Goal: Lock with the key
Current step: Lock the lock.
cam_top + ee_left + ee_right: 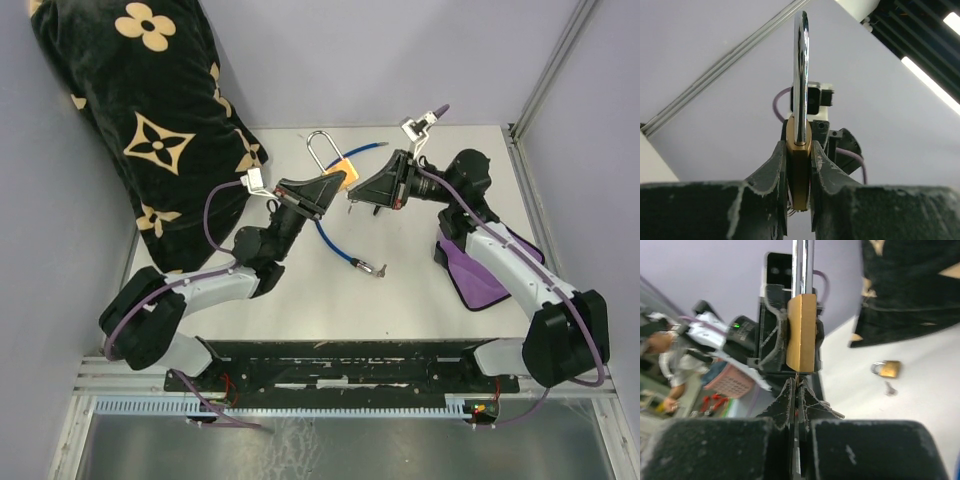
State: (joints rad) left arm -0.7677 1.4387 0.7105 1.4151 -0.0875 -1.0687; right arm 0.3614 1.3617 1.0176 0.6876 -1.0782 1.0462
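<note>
My left gripper point(330, 185) is shut on a brass padlock point(341, 173) and holds it above the table, its steel shackle point(320, 148) pointing to the far side. In the left wrist view my left gripper point(799, 150) clamps the padlock body point(800, 175) between both fingers, with the shackle point(800, 75) standing up. My right gripper point(353, 197) faces the padlock's bottom from the right. In the right wrist view my right gripper point(797, 386) is shut on a thin key point(798, 377), whose tip touches the bottom of the padlock point(801, 337).
A black pillow point(150, 110) with tan flowers fills the far left. A blue cable point(335, 243) with a metal plug lies on the table. A purple cloth point(480, 275) lies under the right arm. A second small padlock point(886, 369) and a key point(888, 388) lie on the table.
</note>
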